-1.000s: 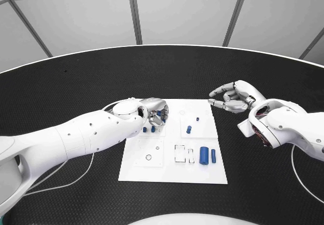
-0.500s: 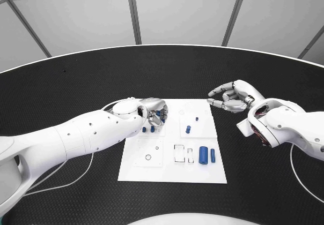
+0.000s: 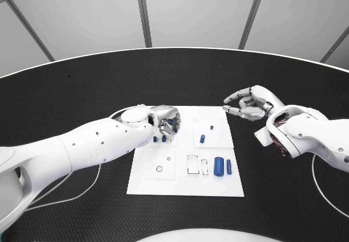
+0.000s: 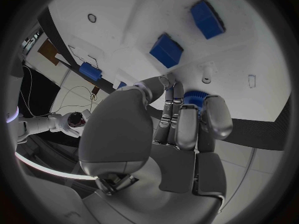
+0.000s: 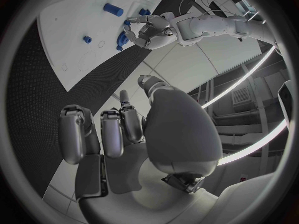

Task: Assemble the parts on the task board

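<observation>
The white task board (image 3: 218, 186) lies mid-table. My left hand (image 3: 164, 121) hovers over its far left corner, fingers curled around a small ribbed blue part (image 4: 192, 96). Just below the hand, two small blue parts (image 3: 156, 139) stand on the board; the left wrist view shows blue parts (image 4: 166, 51) ahead of the fingers (image 4: 186, 124). A thick blue cylinder (image 3: 219, 164) and a thinner one (image 3: 228, 167) lie near the board's right edge, and a small blue part (image 3: 202, 138) sits at its middle. My right hand (image 3: 249, 103) hangs off the board's far right corner, fingers curled in, holding nothing.
The black table (image 3: 87, 85) surrounds the board, with bare room all round it. Empty outlined recesses (image 3: 193, 165) and a round hole (image 3: 159, 169) mark the board's near half. The right wrist view shows the board (image 5: 74, 30) and my left hand (image 5: 146, 32) beyond my right hand (image 5: 124, 134).
</observation>
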You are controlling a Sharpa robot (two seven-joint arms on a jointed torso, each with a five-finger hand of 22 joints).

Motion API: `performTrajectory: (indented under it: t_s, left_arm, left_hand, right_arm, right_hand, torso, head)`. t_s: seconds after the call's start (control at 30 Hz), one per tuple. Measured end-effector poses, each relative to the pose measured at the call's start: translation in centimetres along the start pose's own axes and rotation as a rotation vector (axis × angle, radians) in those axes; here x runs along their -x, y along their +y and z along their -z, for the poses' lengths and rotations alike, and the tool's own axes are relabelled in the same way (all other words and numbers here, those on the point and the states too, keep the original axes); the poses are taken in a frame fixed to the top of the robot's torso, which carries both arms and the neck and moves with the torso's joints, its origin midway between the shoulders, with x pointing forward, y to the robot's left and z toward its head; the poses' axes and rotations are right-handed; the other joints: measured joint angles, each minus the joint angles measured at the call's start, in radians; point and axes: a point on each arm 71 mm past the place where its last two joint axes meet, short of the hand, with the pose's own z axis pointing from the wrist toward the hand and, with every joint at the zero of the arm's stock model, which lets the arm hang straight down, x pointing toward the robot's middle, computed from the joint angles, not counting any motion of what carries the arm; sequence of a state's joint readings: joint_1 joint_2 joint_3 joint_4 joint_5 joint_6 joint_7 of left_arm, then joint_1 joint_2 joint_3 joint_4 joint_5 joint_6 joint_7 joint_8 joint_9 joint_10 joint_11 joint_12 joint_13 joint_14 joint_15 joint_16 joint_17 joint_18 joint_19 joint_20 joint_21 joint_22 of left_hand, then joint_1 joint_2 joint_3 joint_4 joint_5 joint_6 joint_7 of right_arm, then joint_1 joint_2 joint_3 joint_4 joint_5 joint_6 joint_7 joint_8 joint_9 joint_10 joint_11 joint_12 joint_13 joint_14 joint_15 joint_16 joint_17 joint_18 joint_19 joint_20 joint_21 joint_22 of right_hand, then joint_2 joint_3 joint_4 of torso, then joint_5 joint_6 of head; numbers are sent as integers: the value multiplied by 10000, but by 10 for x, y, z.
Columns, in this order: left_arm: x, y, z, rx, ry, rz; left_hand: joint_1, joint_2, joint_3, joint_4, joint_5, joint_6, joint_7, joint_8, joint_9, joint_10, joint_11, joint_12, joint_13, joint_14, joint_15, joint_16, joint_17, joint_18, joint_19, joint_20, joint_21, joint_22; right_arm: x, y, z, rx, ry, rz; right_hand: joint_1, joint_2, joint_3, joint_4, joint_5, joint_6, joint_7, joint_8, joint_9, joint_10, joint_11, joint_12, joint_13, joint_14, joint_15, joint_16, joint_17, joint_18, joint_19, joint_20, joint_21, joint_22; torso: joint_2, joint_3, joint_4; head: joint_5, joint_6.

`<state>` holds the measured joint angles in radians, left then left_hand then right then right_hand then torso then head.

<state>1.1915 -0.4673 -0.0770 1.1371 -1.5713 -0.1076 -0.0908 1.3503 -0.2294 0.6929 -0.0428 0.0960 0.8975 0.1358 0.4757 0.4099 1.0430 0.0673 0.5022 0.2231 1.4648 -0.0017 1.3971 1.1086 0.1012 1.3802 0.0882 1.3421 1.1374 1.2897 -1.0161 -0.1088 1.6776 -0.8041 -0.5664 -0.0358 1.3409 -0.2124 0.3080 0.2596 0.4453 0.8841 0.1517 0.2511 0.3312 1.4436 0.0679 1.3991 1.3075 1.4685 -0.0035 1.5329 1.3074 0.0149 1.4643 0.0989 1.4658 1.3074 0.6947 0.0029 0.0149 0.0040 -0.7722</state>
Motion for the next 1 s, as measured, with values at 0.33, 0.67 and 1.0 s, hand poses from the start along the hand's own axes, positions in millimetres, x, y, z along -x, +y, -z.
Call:
performTrajectory:
  t_s: [0.33,0.67,1.0]
  left_arm:
    - [0,-1,0,-67,-83,15]
    - [0,0,0,-4,-88,29]
    - [0,0,0,45,-76,87]
  left_hand:
    - [-10,93,26,-27,0,213,-4,-109,24,197,-45,-177,-179,20,-53,0,-23,0,30,-30,37,34]
    - [-394,-212,-253,28,1,251,-36,-424,49,313,-36,-557,-179,20,-53,42,-67,-1,30,-30,36,12]
    - [-580,-396,-515,12,8,51,163,-727,49,200,77,-789,-172,20,-53,42,-100,0,1,-2,36,-89]
  right_arm:
    - [0,0,0,5,-5,-1]
    - [1,0,1,-6,-29,0]
    - [1,0,1,-5,-46,-1]
  right_hand:
    - [0,0,0,0,0,38,38,-1,0,0,0,45,0,0,0,0,0,0,25,-25,0,0]
    - [0,0,0,0,0,38,38,-1,0,0,0,45,-1,0,0,0,-1,0,24,-25,0,0]
    - [24,-24,0,0,0,37,37,-1,0,0,0,45,-2,0,0,0,-1,0,24,-24,0,-1]
  torso:
    - [2,-1,2]
    - [4,0,-1]
    - [4,0,2]
  head:
    - [12,5]
    - [14,8]
    - [6,5]
